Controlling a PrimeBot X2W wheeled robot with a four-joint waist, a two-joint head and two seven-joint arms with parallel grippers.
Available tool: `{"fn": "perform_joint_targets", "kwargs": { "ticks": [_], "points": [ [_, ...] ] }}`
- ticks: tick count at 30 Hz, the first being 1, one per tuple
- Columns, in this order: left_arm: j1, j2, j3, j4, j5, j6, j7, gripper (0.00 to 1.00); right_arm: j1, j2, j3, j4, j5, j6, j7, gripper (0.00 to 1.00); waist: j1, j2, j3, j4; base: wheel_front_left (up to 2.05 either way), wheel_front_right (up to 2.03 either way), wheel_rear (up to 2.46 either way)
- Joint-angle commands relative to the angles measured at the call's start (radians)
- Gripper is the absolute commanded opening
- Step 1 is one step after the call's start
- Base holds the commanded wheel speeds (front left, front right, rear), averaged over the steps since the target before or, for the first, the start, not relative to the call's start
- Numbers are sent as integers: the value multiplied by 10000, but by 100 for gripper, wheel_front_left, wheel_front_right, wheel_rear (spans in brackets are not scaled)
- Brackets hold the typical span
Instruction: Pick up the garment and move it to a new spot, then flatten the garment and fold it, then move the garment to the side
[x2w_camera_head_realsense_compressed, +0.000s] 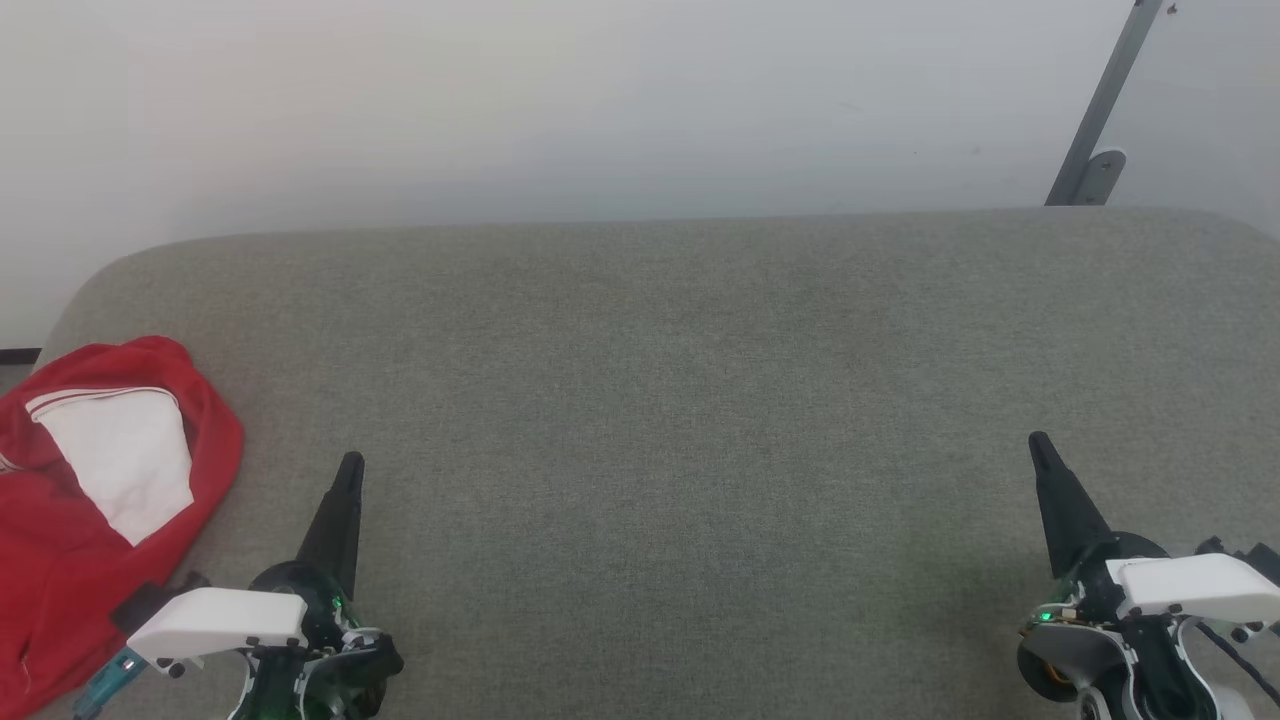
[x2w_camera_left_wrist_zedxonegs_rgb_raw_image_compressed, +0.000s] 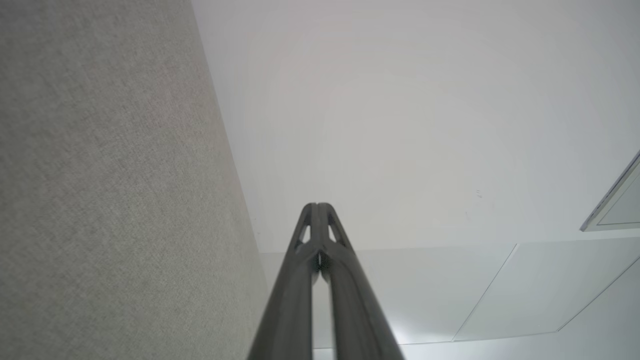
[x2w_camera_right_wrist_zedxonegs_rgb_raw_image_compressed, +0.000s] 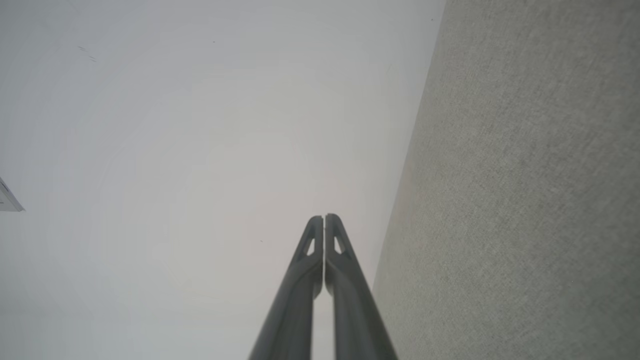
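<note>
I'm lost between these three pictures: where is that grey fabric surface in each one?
Head view: the grey fabric surface covers the lower two thirds.
Left wrist view: the surface takes the left side.
Right wrist view: the surface takes the right side.
Shared landmark: the pale wall bordering it.
</note>
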Motion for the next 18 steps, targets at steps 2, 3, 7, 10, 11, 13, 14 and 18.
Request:
{"fn": "perform_joint_targets", "kwargs": {
  "ticks": [2, 3, 7, 10, 11, 13, 14, 18],
  "points": [
    [-120, -27, -2, -11, -40, -28, 21, 0, 54, 33, -11, -19, 44, 4, 22, 0, 0, 0, 0, 0, 0, 0, 0],
    [-120, -27, -2, -11, -40, -28, 21, 0, 54, 33, -10, -19, 44, 4, 22, 0, 0, 0, 0, 0, 0, 0, 0],
    [-120, -27, -2, -11, -40, -28, 20, 0, 54, 33, -11, -19, 44, 4, 22, 0, 0, 0, 0, 0, 0, 0, 0],
    [-120, -27, -2, -11, -40, -28, 20, 0, 54, 33, -11, -19, 43, 4, 22, 0, 0, 0, 0, 0, 0, 0, 0],
    [-120, -27, -2, -11, -40, -28, 20, 0, 54, 33, -10, -19, 43, 4, 21, 0, 0, 0, 0, 0, 0, 0, 0],
    [-120, -27, -2, -11, -40, -28, 20, 0, 54, 33, -10, -19, 43, 4, 22, 0, 0, 0, 0, 0, 0, 0, 0],
    [-120, -27, -2, -11, -40, -28, 20, 0, 54, 33, -11, -19, 43, 4, 21, 0, 0, 0, 0, 0, 0, 0, 0],
    [-120, -27, -2, -11, -40, -28, 20, 0, 54, 33, -11, -19, 43, 4, 22, 0, 0, 0, 0, 0, 0, 0, 0]
  ]
}}
